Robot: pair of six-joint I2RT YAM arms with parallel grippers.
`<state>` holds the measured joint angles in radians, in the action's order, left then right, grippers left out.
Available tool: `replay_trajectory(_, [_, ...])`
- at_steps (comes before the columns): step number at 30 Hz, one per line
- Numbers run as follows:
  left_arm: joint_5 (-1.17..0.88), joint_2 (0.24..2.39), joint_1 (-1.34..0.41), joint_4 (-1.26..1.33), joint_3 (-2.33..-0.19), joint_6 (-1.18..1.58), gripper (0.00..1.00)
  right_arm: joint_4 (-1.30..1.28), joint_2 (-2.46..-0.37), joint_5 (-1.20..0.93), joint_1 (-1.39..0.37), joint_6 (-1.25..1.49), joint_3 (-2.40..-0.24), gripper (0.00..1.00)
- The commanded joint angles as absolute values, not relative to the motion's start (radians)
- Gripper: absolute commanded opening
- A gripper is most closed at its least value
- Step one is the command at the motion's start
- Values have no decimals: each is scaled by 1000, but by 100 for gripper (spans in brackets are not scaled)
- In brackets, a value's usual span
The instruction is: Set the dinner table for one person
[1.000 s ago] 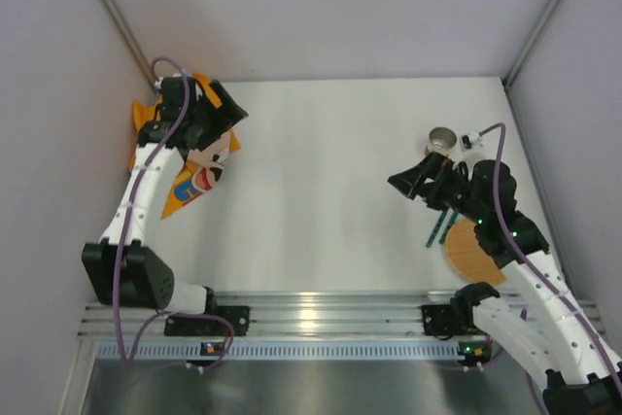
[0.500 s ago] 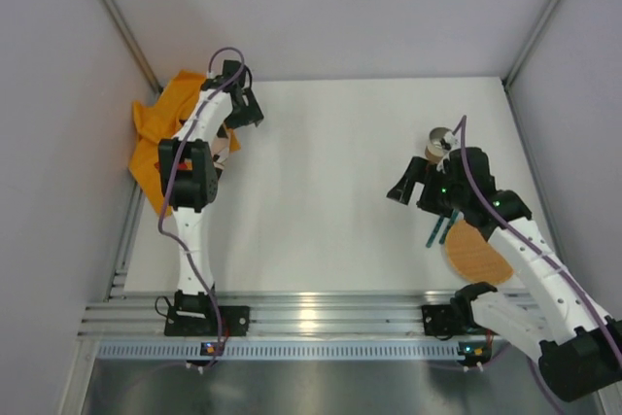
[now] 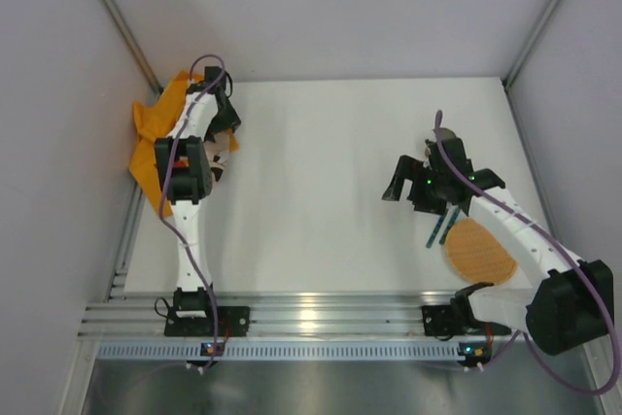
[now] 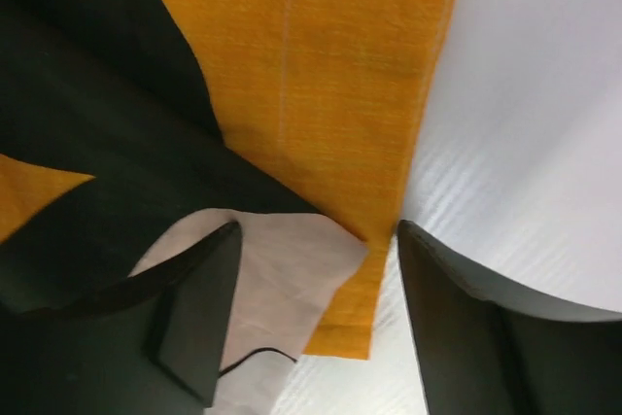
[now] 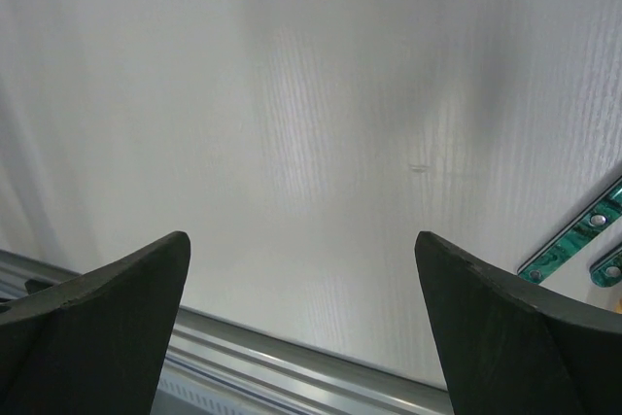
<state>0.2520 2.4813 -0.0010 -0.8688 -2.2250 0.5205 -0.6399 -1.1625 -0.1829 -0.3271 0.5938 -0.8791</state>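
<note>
The white dinner table [image 3: 321, 172] fills the top view, and it shows under both wrist cameras [image 5: 321, 123]. An orange cloth mat [image 3: 151, 133] with a black and cream print lies crumpled at its far left corner. My left gripper [image 3: 222, 143] is open and low over the mat's right edge. In the left wrist view [image 4: 316, 323] its fingers [image 4: 194, 318] straddle the mat's corner [image 4: 350, 318] without closing on it. My right gripper [image 3: 397, 187] is open and empty above bare table right of centre; its wrist view [image 5: 303, 328] shows only tabletop between the jaws.
A round orange plate [image 3: 478, 252] lies at the near right. Two teal cutlery pieces [image 3: 437, 225] lie beside it, under the right arm, and show in the right wrist view [image 5: 583, 230]. The ribbed aluminium rail [image 3: 321, 313] runs along the near edge. Grey walls enclose the table.
My left gripper has come down onto the mat's edge. My right arm has turned and come down and now covers the metal cup; its gripper stays open.
</note>
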Motion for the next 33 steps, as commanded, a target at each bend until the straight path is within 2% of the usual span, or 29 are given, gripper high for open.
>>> replay_trajectory(1, [252, 2507, 28, -884, -2195, 486, 68, -598, -1204, -192, -333, 583, -923, 100])
replay_trajectory(2, [250, 2503, 31, -877, -2184, 485, 62, -594, -1212, -196, -331, 584, -926, 100])
replay_trajectory(3, [245, 2502, 37, -874, -2163, 483, 47, -586, -1226, -202, -331, 584, -931, 100])
replay_trajectory(5, [215, 2499, 43, -867, -2143, 477, 26, -583, -1236, -206, -331, 583, -934, 100])
replay_trajectory(6, [209, 2496, 51, -864, -2125, 480, 6, -580, -1241, -210, -331, 581, -936, 100])
replay_trajectory(7, [195, 2491, 54, -865, -2115, 483, 0, -580, -1243, -210, -333, 580, -937, 100])
replay_trajectory(14, [63, 2409, 5, -888, -2036, 450, 0, -578, -1201, -218, -331, 560, -899, 100])
replay_trajectory(21, [52, 2172, -289, -835, -1760, 537, 0, -581, -1102, -215, -331, 540, -815, 100])
replay_trajectory(25, [-35, 2033, -437, -779, -1649, 679, 0, -594, -1040, -213, -331, 529, -769, 100])
replay_trajectory(26, [-41, 2023, -466, -787, -1649, 695, 2, -606, -1028, -213, -331, 526, -759, 100])
replay_trajectory(27, [-35, 2011, -526, -798, -1651, 712, 35, -615, -1003, -216, -331, 522, -750, 100])
replay_trajectory(31, [-8, 1947, -635, -836, -1651, 794, 98, -660, -942, -218, -331, 497, -741, 100])
replay_trajectory(33, [-9, 1921, -670, -851, -1654, 821, 98, -683, -919, -218, -331, 485, -742, 100])
